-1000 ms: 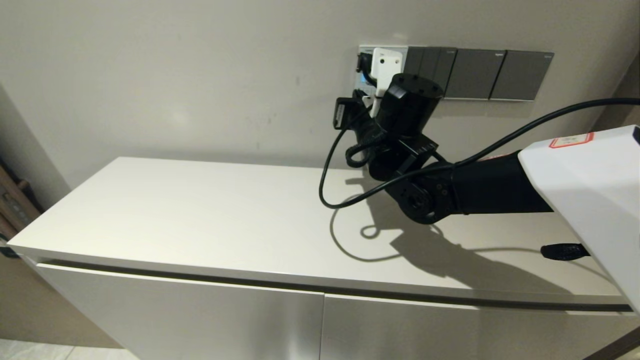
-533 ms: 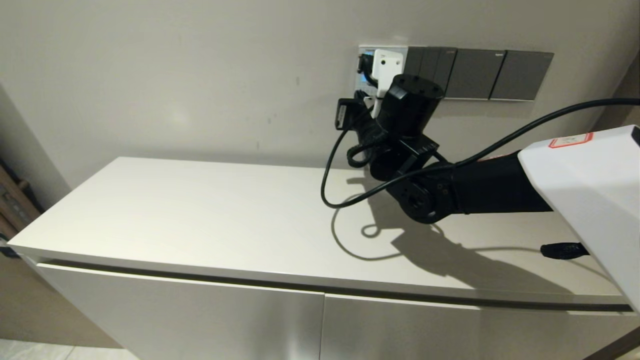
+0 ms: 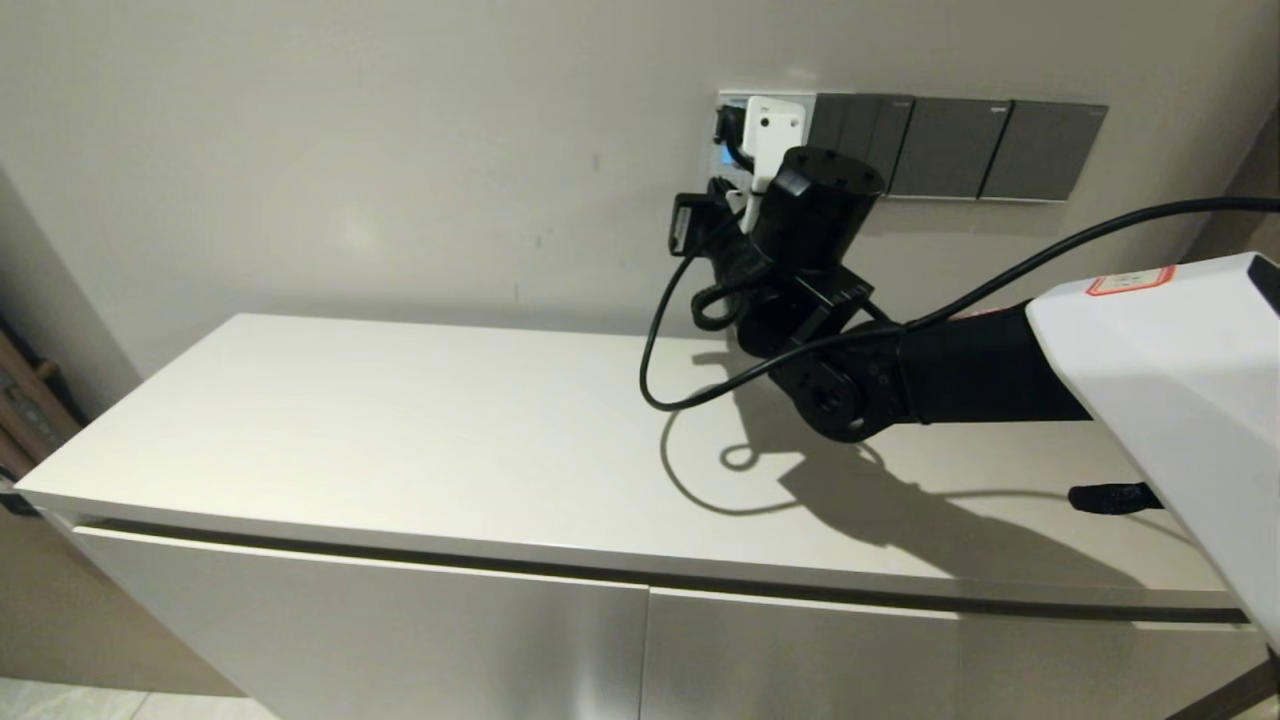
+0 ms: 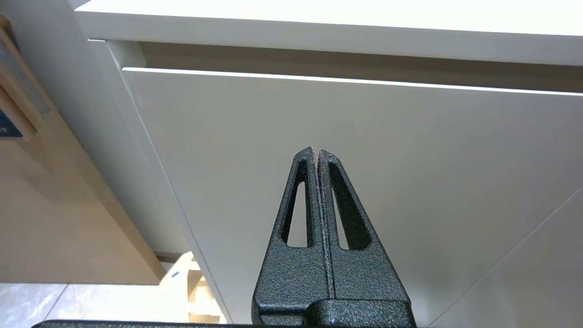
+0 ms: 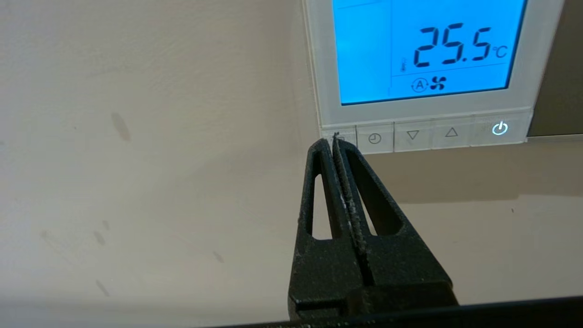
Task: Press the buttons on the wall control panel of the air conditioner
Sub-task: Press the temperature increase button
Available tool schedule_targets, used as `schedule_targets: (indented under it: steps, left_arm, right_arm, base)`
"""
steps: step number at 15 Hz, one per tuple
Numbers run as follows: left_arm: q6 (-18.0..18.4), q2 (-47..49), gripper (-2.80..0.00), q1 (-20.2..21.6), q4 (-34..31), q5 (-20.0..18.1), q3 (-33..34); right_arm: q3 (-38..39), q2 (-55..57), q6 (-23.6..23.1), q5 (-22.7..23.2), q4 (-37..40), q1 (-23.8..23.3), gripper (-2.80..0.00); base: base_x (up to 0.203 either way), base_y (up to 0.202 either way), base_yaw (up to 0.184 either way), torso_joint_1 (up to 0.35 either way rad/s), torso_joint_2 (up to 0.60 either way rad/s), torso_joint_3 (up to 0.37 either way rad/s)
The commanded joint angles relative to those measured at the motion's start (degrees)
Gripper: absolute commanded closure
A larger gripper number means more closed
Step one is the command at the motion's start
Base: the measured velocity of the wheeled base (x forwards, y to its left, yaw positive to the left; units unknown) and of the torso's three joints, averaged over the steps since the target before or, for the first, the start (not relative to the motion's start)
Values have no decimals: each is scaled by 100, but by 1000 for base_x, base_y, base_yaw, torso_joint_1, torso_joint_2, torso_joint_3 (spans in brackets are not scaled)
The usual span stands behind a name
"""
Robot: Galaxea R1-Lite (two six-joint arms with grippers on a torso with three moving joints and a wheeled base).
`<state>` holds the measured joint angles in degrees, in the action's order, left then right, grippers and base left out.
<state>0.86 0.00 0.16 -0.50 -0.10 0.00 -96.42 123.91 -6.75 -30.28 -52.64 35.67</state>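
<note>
The white wall control panel has a lit blue screen reading 25.5 °C. A row of pale grey buttons runs along its bottom edge, with a glowing power symbol on the last one. My right gripper is shut and empty, its tips at the first button of the row; I cannot tell if they touch it. In the head view the right wrist covers most of the panel. My left gripper is shut and empty, low before a cabinet front.
Dark grey switch plates sit on the wall right of the panel. A white cabinet top lies below, with a black cable looping from the right arm above it. The cabinet door faces the left gripper.
The right arm has shifted only slightly; the wrist stays at the panel. The left arm has not visibly moved.
</note>
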Motion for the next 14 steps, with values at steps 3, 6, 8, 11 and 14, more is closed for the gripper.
schedule_targets:
  steps: [3,6,8,11,14]
  left_arm:
    - [2,9,0,2,-3,1,0]
    - [2,9,0,2,-3,1,0]
    - [2,9,0,2,4,1,0]
    - [2,6,0,2,-3,1,0]
    - [2,9,0,2,-3,1,0]
  right_arm:
    - [-142,144,-19,-13,-25,-34,0]
    - [-230,225,-19,-13,-17,-113,0]
    - [-289,274,-19,-13,-10,-122,0]
    - [-289,277,-19,-4,-33,-113,0]
    - [-262,274,-19,-13,-38,-104,0]
  base:
    - [0,0,0,0,0,0]
    - [0,0,0,0,0,0]
    - [0,0,0,0,0,0]
    - [0,0,0,0,0,0]
    - [0,0,0,0,0,0]
